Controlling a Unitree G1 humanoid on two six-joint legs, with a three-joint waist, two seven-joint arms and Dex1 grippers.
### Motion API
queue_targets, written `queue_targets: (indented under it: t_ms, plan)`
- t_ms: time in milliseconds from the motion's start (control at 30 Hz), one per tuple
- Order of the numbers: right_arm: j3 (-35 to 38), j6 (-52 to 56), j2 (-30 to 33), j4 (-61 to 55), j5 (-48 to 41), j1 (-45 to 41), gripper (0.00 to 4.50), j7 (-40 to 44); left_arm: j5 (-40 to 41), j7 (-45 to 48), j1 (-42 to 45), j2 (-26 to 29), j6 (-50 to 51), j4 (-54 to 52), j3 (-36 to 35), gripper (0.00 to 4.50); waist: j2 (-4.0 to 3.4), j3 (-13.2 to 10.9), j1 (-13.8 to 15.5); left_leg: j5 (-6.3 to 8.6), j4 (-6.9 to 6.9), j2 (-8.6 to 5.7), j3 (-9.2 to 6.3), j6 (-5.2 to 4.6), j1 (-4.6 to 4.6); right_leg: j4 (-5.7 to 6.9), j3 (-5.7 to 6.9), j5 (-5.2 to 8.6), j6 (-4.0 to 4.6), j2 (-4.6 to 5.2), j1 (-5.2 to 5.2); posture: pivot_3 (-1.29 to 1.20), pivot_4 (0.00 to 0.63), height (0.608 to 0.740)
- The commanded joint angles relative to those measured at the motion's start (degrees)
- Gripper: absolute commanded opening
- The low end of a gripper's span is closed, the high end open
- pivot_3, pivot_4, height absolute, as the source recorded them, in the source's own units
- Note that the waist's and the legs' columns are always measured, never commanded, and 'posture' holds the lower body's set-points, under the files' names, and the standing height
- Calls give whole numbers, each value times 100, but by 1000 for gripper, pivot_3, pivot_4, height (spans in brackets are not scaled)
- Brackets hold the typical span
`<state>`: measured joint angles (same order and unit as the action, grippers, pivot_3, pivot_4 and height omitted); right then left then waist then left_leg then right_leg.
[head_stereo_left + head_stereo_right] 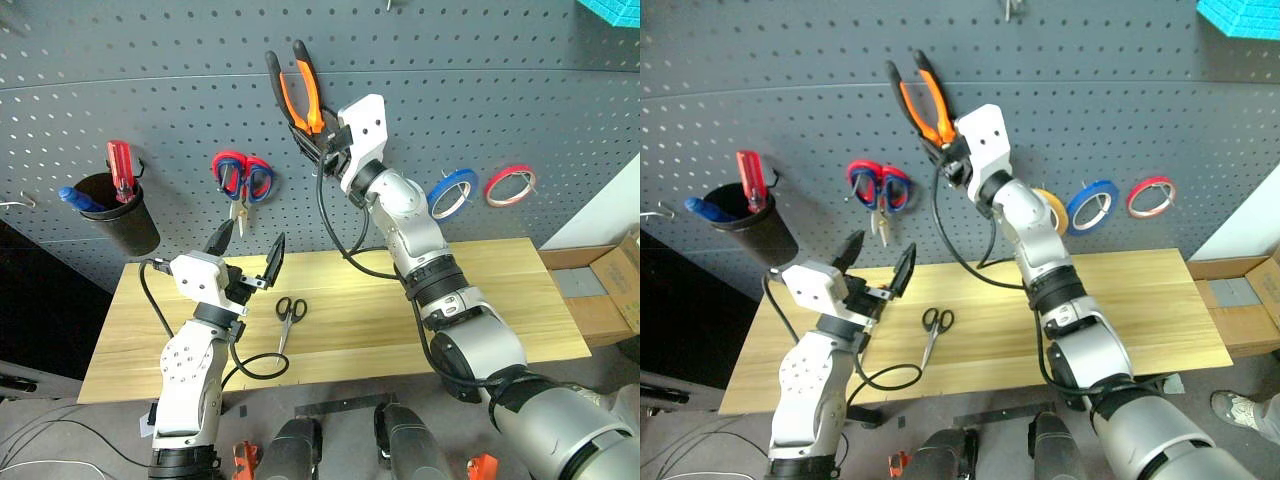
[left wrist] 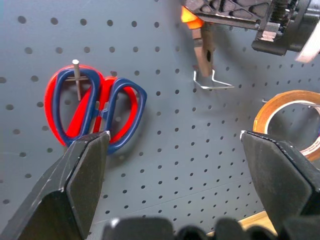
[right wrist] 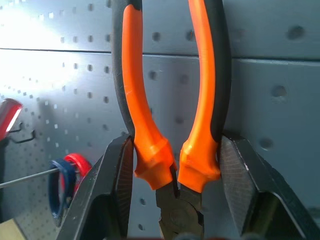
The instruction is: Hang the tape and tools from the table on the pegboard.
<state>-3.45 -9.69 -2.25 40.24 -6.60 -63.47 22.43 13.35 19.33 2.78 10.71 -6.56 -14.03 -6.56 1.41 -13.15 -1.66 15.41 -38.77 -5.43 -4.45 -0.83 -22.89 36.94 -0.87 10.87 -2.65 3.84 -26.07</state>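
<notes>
My right gripper (image 1: 318, 128) is raised against the pegboard (image 1: 500, 90), shut on the pliers (image 1: 298, 92) near their joint, orange-and-black handles pointing up. The wrist view shows both fingers (image 3: 112, 195) pressed on the handles. The pliers' nose (image 2: 204, 50) hangs just above a bare wire hook (image 2: 214, 83). The blue tape (image 1: 452, 192) hangs on the board to the right. The small black scissors (image 1: 289, 314) lie on the table (image 1: 500, 300). Above the table's left part, my left gripper (image 1: 248, 248) is open and holds nothing, facing the board.
Red-and-blue scissors (image 1: 241, 180) hang on a peg at the left. A black cup (image 1: 122, 220) holds a red utility knife. A yellow tape ring (image 1: 1052, 210) and a red one (image 1: 510, 184) hang near the blue tape. A cardboard box (image 1: 622, 288) stands at the table's right end.
</notes>
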Motion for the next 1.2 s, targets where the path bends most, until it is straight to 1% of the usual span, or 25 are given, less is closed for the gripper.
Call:
queue_targets:
  t_ms: [33, 267, 333, 367, 533, 800, 867, 933, 1000, 1133, 1200]
  plan:
    - [80, -278, -71, -37, 10, -172, 1929, -35, -15, -34, -31, 76, -37, -327, -23, 4500, 0, 4, 1, 0, 0, 0, 0, 0, 0, 0, 0, 0, 0, 0, 0, 54, 146, 740]
    - [24, -204, -257, 88, 140, 32, 1929, -230, -55, -83, -25, 117, -85, -323, -51, 4500, 0, 18, 1, 0, 0, 0, 1, 1, 1, 2, -1, 0, 0, -1, 0, 60, 143, 740]
    - [75, -175, -288, 82, 95, 65, 2645, -286, -65, -93, -32, 126, -92, -325, -54, 4500, 1, 27, 1, 0, 0, 0, 1, 1, 2, 2, -2, 0, 0, -1, 0, 62, 145, 740]
    - [90, -170, -285, 87, 85, 69, 2798, -294, -72, -101, -33, 129, -96, -318, -55, 4500, 1, 27, -1, -1, 0, 0, 1, 1, 2, 3, -1, 0, 0, -1, 0, 62, 145, 740]
    - [155, -116, -258, 82, 46, 93, 4452, -315, -83, -122, -24, 145, -106, -286, -42, 4500, 1, 39, 10, -4, -3, 0, -2, 6, 6, 7, -1, -6, 9, -4, 4, 57, 151, 740]
    - [187, 101, -82, -304, 118, 289, 4486, -516, -209, -102, -28, 229, 30, -98, 38, 4500, 3, 52, 28, -4, -7, 0, -10, -3, 29, 5, 3, -17, 24, -26, 32, 33, 162, 740]
    - [169, 320, 39, -706, 117, 439, 4486, -493, -263, -99, -39, 298, 226, -47, 77, 4500, 4, 56, 30, -5, -7, -1, -9, -2, 29, 4, 2, -17, 24, -26, 31, 25, 166, 740]
    - [99, 740, 249, -1458, 48, 726, 4486, -273, -297, -110, -70, 349, 346, 41, 59, 4500, 4, 57, 39, -5, -7, -1, -10, -2, 28, 3, 2, -17, 24, -26, 32, 14, 169, 740]
    - [-49, 1399, 602, -2367, -69, 1090, 4486, 135, -307, -92, -147, 442, 576, 110, 52, 4500, 3, 59, 50, -4, -7, -1, -9, -2, 27, 1, 1, -17, 24, -26, 32, 6, 174, 740]
    - [-493, 2907, 1995, -4251, -225, 1920, 4486, 1437, -238, -69, -386, 653, 1514, 75, 95, 4500, 2, 60, 16, -1, -4, 3, -7, -7, 22, -7, 1, -15, 24, -24, 29, -16, 185, 740]
    - [-563, 3508, 2619, -4871, -356, 2199, 4486, 1861, -203, -11, -460, 731, 1839, 52, 136, 4500, 1, 58, -3, 2, -3, 5, -6, -11, 22, -9, 1, -13, 25, -15, 29, -31, 192, 740]
